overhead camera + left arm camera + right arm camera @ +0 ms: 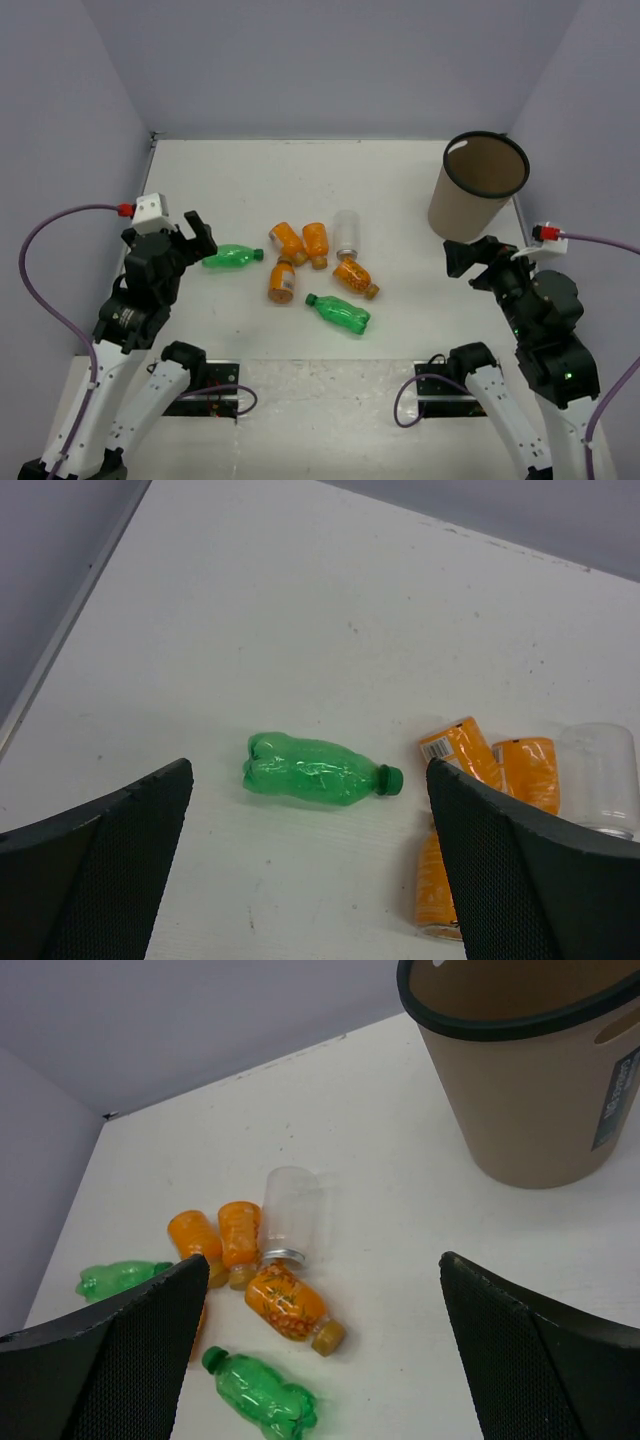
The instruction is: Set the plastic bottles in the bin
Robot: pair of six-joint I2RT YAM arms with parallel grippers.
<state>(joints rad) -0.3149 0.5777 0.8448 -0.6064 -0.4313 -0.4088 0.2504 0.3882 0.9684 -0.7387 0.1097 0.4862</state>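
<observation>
Seven bottles (316, 243) lie on a white table (300, 180) between lavender walls (330, 60).

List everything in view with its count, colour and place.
orange bottles: four, orange, lying clustered mid-table
green bottles: two, translucent green with green caps, lying down, one left of the cluster and one on its near side
clear bottle: one, clear/whitish, lying at the cluster's far right
bin: one, tan with a black rim, upright at the table's far right
table: one, white, walled on three sides
cables: two, purple, one looping from each arm
left end effector: one, black, open, by the left green bottle
right end effector: one, black, open, on the near side of the bin
</observation>
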